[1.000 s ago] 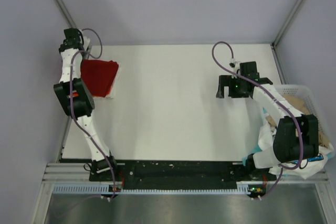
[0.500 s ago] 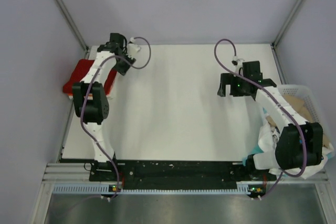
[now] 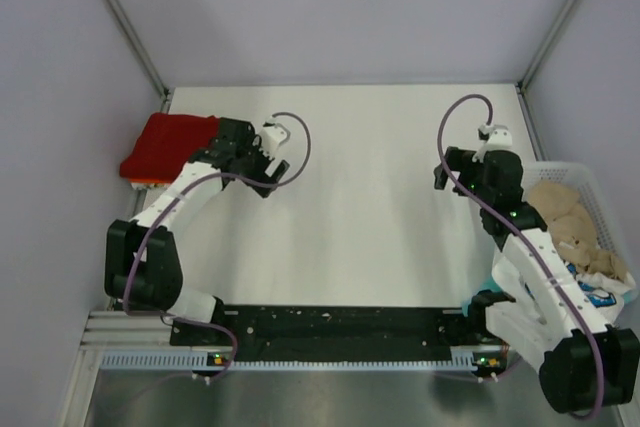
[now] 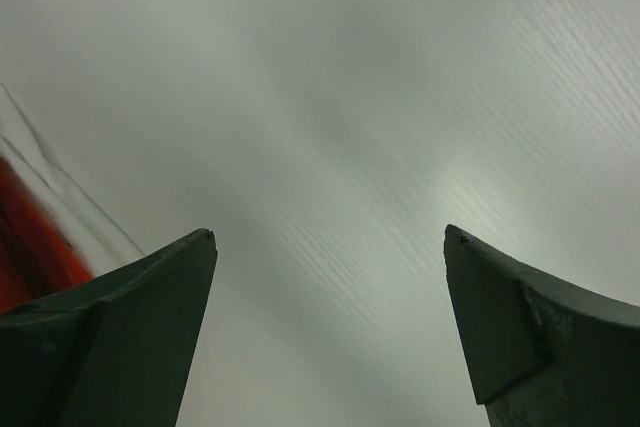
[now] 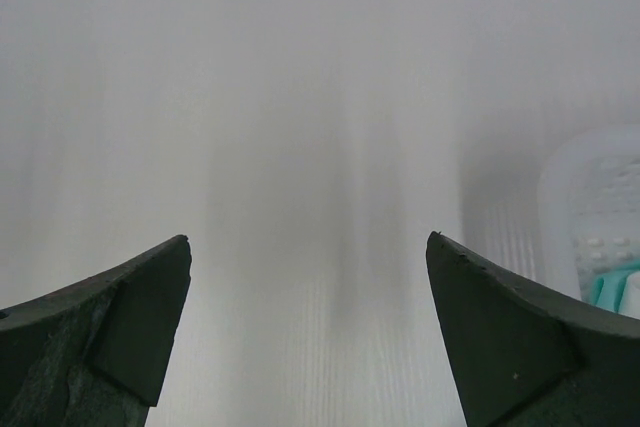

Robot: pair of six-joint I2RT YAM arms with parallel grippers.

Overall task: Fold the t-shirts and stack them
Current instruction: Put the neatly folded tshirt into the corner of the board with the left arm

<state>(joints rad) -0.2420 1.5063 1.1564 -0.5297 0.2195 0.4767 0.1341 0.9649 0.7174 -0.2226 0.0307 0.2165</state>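
The dark red t-shirt (image 3: 172,140) lies folded at about 10 o'clock on the white worktop (image 3: 350,237), in the far left corner, with its left side hanging past the worktop's edge. A thin bright orange-red strip (image 3: 140,180) shows under its near edge; I cannot tell whether it is a second shirt.

The left fingers (image 4: 120,337) stand wide apart with nothing between them, above bare worktop. The left wrist view shows a blurred red patch at its left border, at about 9 o'clock. From above, the left arm's black wrist sits just to the 3 o'clock side of the dark red shirt, close to it; I cannot tell whether they touch.

The right fingers (image 5: 500,337) are also spread wide and hold nothing, with plain worktop below them. The right arm's wrist hangs at about 2 o'clock on the worktop, by the far left corner of the white lattice basket (image 3: 590,179). The basket sits at about 4 o'clock, at the worktop's right edge. In it lie a crumpled beige t-shirt (image 3: 560,212) and, nearer the arm bases, a white printed t-shirt (image 3: 598,292).
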